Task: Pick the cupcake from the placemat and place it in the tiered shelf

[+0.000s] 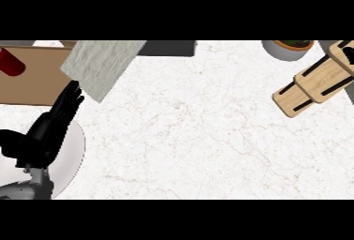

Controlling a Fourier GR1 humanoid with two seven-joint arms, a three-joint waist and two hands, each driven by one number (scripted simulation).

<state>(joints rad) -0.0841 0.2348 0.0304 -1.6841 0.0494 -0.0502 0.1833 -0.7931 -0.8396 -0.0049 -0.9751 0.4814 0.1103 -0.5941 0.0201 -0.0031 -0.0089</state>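
One left hand [48, 129] – fingers straight, holding nothing – over one white plate [72, 159], beside one grey placemat [102, 63].

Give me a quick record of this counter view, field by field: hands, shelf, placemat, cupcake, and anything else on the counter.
left hand: at the view's left, fingers straight, holding nothing
right hand: not in view
wooden tiered shelf: upper right, lying at an angle
grey placemat: upper left, tilted, its near corner beside the left hand's fingertips
cupcake: not visible
white plate: lower left, partly under the left forearm
wooden board: far left, a red object on it
plant pot: top right, cut by the edge
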